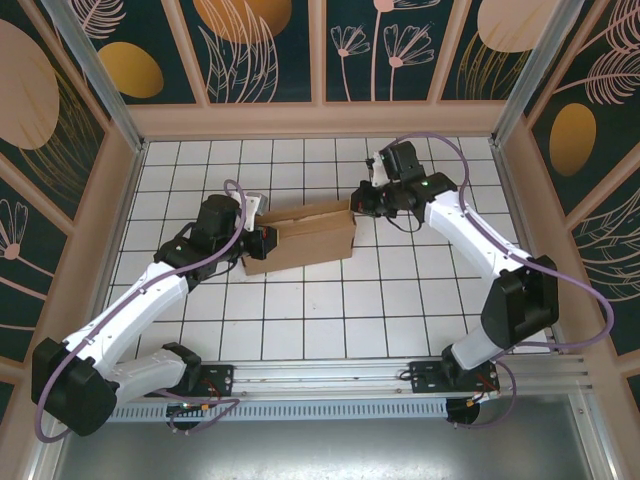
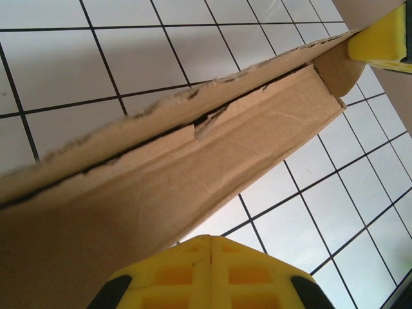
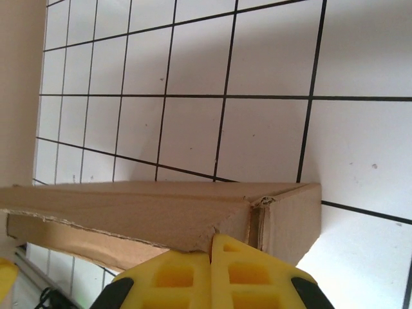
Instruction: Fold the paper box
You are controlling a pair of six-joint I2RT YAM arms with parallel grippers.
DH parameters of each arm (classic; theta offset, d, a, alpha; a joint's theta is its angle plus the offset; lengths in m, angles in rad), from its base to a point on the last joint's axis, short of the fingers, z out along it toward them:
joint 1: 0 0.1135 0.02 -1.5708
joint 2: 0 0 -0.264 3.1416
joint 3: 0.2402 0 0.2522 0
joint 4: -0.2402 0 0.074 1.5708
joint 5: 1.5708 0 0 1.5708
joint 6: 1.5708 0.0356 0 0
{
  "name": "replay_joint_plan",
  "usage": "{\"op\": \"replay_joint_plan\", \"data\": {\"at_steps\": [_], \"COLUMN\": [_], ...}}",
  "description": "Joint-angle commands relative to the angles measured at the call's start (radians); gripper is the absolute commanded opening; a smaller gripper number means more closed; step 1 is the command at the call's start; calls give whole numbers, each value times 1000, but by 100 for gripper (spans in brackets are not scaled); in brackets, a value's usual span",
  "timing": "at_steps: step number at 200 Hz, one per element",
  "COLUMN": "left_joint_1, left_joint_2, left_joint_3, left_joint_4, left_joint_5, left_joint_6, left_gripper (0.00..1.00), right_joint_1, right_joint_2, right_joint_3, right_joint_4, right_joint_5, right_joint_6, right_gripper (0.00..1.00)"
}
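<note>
The paper box [image 1: 300,238] is a narrow brown cardboard box with its open top well above the white gridded table, long side running left to right. My left gripper [image 1: 266,241] is shut at its left end, and my right gripper [image 1: 357,202] is shut at its right end. In the left wrist view the shut yellow tips [image 2: 211,239] sit just below the box's long wall [image 2: 193,161], whose top edge is ragged and split. In the right wrist view the shut tips [image 3: 211,237] press against the edge of a folded flap on the paper box [image 3: 148,209], next to its end wall.
The gridded table [image 1: 330,310] is ringed by a raised wooden rim, with patterned walls behind it. Both arm bases stand on the rail at the near edge. The right gripper's yellow finger [image 2: 380,40] shows past the box's far end.
</note>
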Motion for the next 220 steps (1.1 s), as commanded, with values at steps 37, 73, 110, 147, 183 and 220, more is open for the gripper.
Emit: {"op": "replay_joint_plan", "data": {"at_steps": [37,73,110,147,183,220], "left_joint_1": [-4,-5,-4,-4,-4,-4], "left_joint_2": [-16,-19,-21,-23,-17,-14], "left_joint_3": [-3,3,-4,-10,-7,0], "left_joint_4": [17,5,-2,-17,-29,-39], "left_joint_5": [12,-8,-19,-54,-77,-97], "left_joint_6": [-3,9,21,51,70,88], "left_gripper": [0,0,0,0,0,0], "right_joint_1": [11,59,80,80,103,135], "right_joint_2": [50,47,41,32,15,2], "right_joint_3": [67,71,41,47,58,64], "right_joint_4": [-134,-153,-133,-133,-129,-124], "right_joint_5": [59,184,249,320,360,394], "right_joint_6": [-55,-152,-184,-242,-271,-303], "right_gripper": [0,0,0,0,0,0]}}
